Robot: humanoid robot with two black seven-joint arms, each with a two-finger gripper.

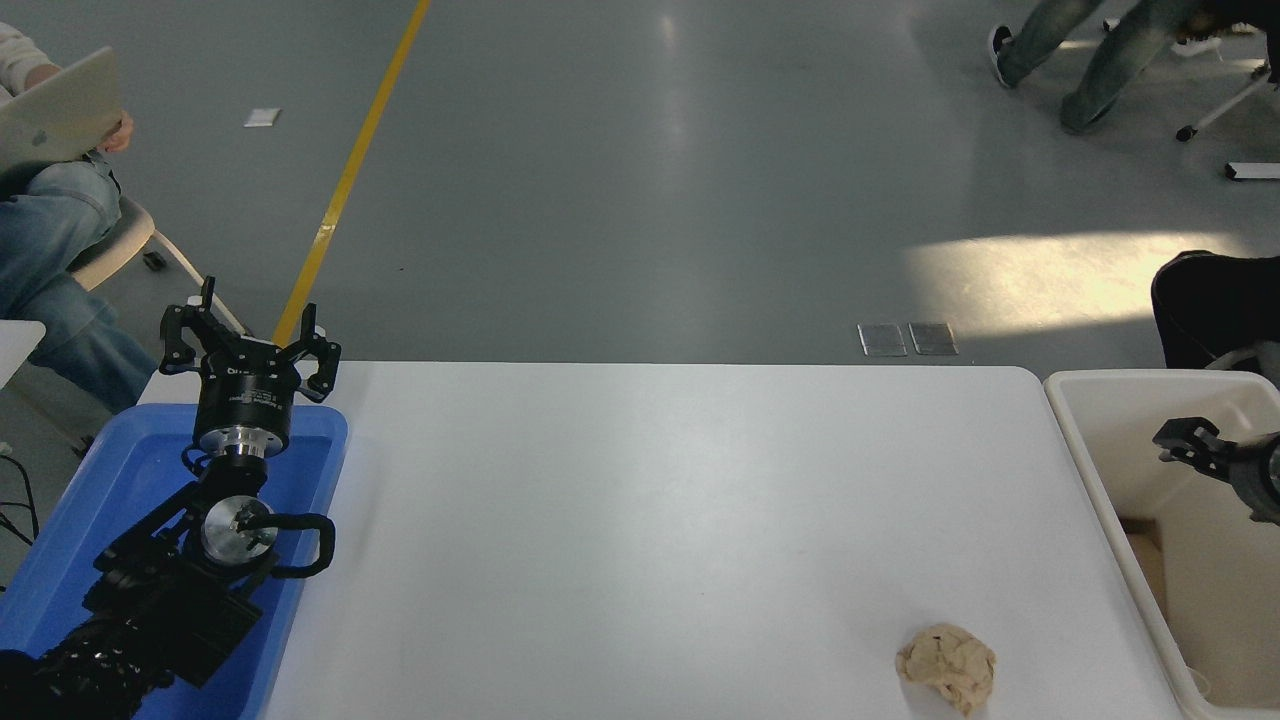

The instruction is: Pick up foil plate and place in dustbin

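**Right gripper hangs over the dustbin, foil plate out of sight**

We see the white table (680,520) running across the near half of the scene, with the cream dustbin (1085,440) standing just beside its right end. The right gripper (1185,445) comes in from the right edge and hangs above the bin's open top, nothing between its fingers; only its tip shows, so we cannot tell for sure how wide the jaws stand. The foil plate does not show anywhere on the table or in the part of the bin we can look into; the bin's inner walls look plain cream, with a brownish patch low on the near side that we cannot identify.

At the table's near right, close to the bin, lies a small crumpled tan paper ball (946,668), apart from the gripper and from the table's edge.

On the left a blue tray (60,560) sits at the table's left end. The left arm is parked over it, and the left gripper (250,335) points toward the far side with its fingers spread apart, grasping nothing.

Beyond the table lies grey floor with a yellow line (345,185) running away from us. A seated person (50,230) in jeans holds a laptop (55,115) at the far left, and another person's legs (1085,55) show at the far right
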